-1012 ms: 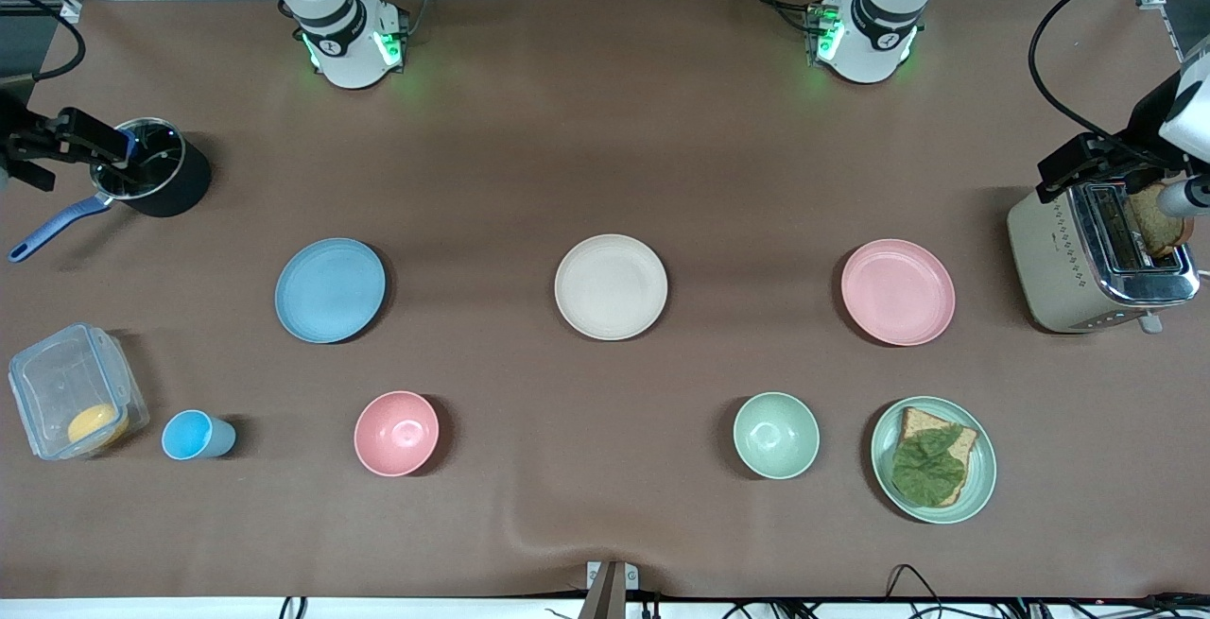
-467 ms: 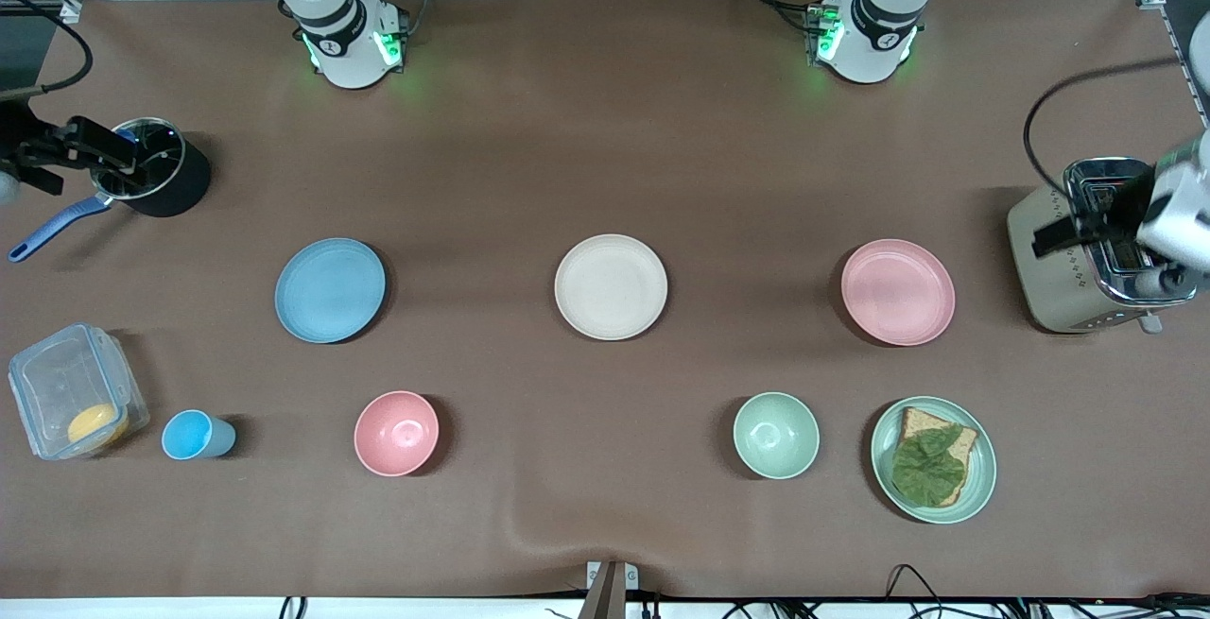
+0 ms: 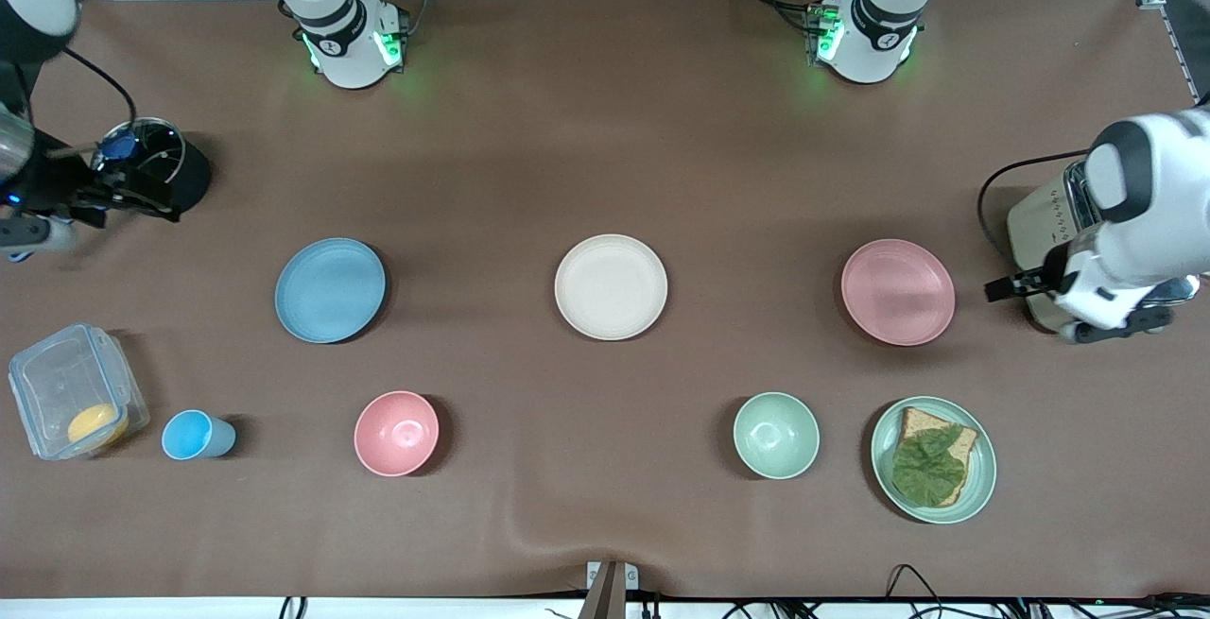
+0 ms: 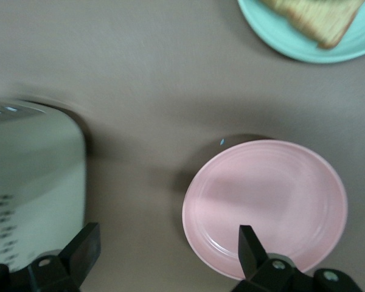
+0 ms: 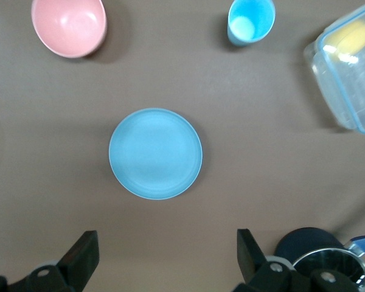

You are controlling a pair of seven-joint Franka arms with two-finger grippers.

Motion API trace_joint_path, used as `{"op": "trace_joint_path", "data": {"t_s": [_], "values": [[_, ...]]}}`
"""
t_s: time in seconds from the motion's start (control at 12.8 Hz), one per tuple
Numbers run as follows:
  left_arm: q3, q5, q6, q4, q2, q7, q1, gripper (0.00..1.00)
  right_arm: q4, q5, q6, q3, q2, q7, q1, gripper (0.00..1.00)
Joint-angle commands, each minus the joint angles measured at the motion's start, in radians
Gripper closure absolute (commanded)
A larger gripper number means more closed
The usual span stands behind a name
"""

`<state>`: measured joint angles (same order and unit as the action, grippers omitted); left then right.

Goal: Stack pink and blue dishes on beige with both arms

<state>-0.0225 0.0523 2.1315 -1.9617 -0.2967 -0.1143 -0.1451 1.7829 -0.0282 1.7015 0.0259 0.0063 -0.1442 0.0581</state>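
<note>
The light blue plate (image 3: 330, 290), the beige plate (image 3: 611, 286) and the pink plate (image 3: 897, 292) lie apart in a row across the table's middle, beige in the centre. My left gripper (image 3: 1004, 288) hangs open and empty over the bare table between the toaster (image 3: 1035, 213) and the pink plate (image 4: 264, 207). In its wrist view the left gripper (image 4: 167, 246) has one fingertip (image 4: 249, 243) over that plate's rim. My right gripper (image 3: 142, 201) is open and empty over the table beside the black pot (image 3: 180, 175). The blue plate (image 5: 155, 153) lies ahead of the right gripper (image 5: 165, 248).
Nearer the front camera sit a clear container (image 3: 71, 392), a blue cup (image 3: 194, 436), a pink bowl (image 3: 396, 433), a green bowl (image 3: 776, 435) and a green plate (image 3: 983, 468) with bread and a leaf. The left arm covers much of the toaster.
The left gripper has left the toaster's top and swung down toward the pink plate. The right gripper has shifted off the pot toward the blue plate.
</note>
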Motion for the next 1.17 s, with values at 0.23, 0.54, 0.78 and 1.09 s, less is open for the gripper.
{"op": "trace_joint_path", "data": {"t_s": [0.23, 0.54, 0.78, 1.09], "values": [[-0.014, 0.005, 0.077, -0.057, -0.11, 0.005, -0.002, 0.0, 0.081, -0.002, 0.102, -0.004, 0.082, -0.008, 0.002, 0.0], [-0.016, 0.003, 0.125, -0.082, -0.157, 0.005, -0.008, 0.04, 0.081, -0.002, 0.151, -0.006, 0.167, -0.008, -0.006, 0.0], [-0.014, 0.003, 0.139, -0.08, -0.177, 0.008, -0.008, 0.11, 0.081, -0.002, 0.181, -0.006, 0.185, -0.008, -0.009, 0.0], [-0.016, 0.003, 0.139, -0.082, -0.18, 0.008, -0.011, 0.58, 0.081, -0.002, 0.187, -0.006, 0.199, -0.008, -0.007, 0.0]]}}
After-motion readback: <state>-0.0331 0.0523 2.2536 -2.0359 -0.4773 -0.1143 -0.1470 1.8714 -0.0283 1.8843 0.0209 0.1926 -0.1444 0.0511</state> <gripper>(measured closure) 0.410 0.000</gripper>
